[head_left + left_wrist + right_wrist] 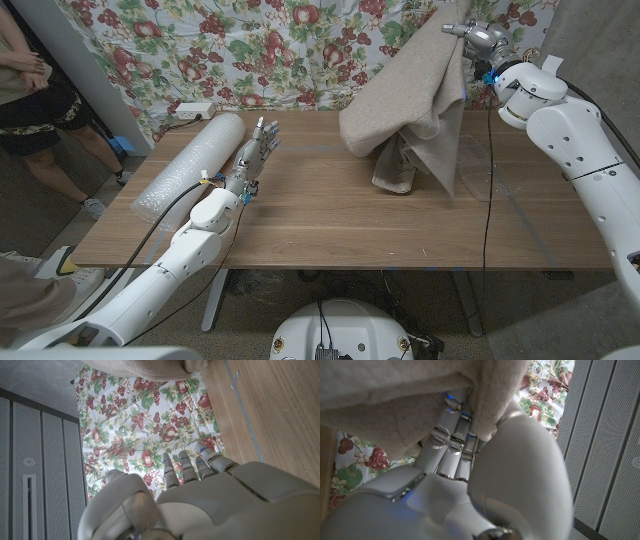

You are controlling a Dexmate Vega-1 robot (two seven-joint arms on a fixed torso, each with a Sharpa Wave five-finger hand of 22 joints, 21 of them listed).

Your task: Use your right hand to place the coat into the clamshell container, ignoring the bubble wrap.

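Coat (405, 110) fabric — beige and heavy — is held aloft by the right hand (478, 38), whose fingers (451, 440) are closed on a fold near the garment's top edge; in the right wrist view the cloth is seen bunched over and between them. From that grip the coat hangs down and away to the hand's inner side, and its lowest folds touch or nearly touch the table (330, 225) below. The clamshell container (478, 165) is made out as a clear, faint shape on the table almost directly beneath the right hand, partly hidden behind the hanging cloth; whether its lid stands open cannot be told.

The step in hand is judged to be the carry: the coat has been lifted but not yet brought into the container. The next move calls for the bulk of the cloth to be drawn toward the hand's own side so that it sits above the container, then lowered and gathered in — the trailing folds are likely to spill over the rim unless they are bunched.

The left hand (252, 158) holds nothing, its fingers straight and a little apart above the table, with the bubble wrap (192, 162) roll just beside it on its outer side, to be left alone.
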